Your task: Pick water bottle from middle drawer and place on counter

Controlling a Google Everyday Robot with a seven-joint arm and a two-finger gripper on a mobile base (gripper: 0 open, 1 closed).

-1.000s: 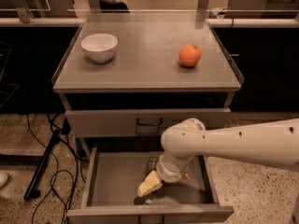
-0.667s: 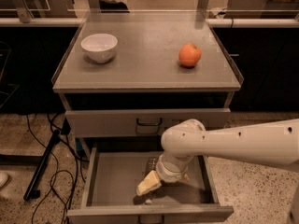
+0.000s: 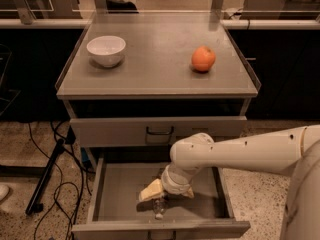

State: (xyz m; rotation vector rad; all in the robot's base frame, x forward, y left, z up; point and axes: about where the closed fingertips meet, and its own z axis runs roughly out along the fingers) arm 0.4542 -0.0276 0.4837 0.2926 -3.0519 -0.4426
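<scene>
Reaching down into the open middle drawer [image 3: 117,196], the claw [image 3: 166,196] hangs low with its fingers spread, the water bottle [image 3: 159,207] lying on the drawer floor just below it, white cap pointing frontward.

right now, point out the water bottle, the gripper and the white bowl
water bottle [image 3: 159,207]: camera view, clear body, in the middle drawer [image 3: 120,194]
gripper [image 3: 161,197]: camera view, its tip, down in that drawer over the water bottle
white bowl [image 3: 106,51]: camera view, outer wall
</scene>
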